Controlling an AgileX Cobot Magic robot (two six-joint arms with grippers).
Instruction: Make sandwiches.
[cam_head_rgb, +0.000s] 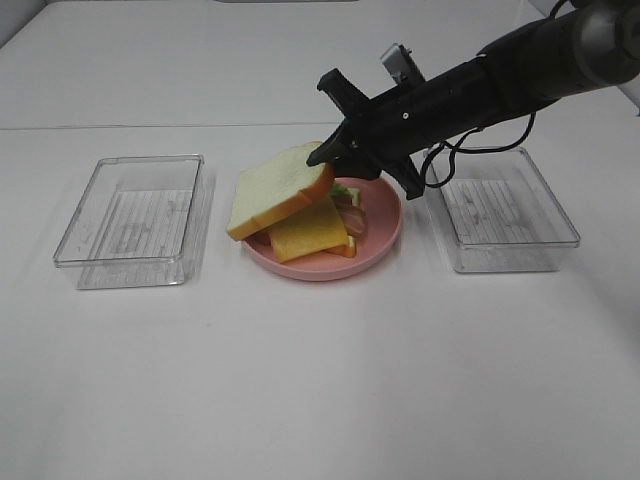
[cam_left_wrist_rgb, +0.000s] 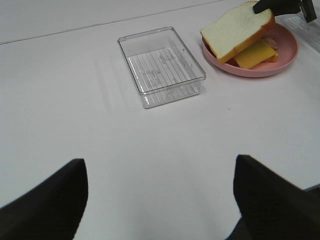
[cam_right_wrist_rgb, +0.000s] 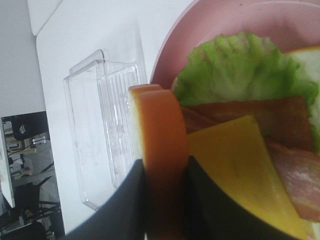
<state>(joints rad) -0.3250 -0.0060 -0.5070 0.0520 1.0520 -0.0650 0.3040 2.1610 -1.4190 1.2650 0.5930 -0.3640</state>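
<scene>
Right pincer (cam_head_rgb: 335, 155) clamps top bread slice (cam_head_rgb: 278, 190) by its crust edge, tilted above pink plate (cam_head_rgb: 385, 240), frame centre. Slice looks light, stiff, foam-like; edge grip suits it. Right wrist view best shows lettuce (cam_right_wrist_rgb: 240, 65), bacon (cam_right_wrist_rgb: 265, 115), cheese (cam_right_wrist_rgb: 235, 165) underneath. Left pincer (cam_left_wrist_rgb: 160, 200) spread wide, empty, above the bench.

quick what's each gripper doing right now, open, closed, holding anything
Left gripper: open, holding nothing, over bare table.
Right gripper: closed on the thick white bread slice with orange-brown crust, tilted above the round pink plate.
</scene>
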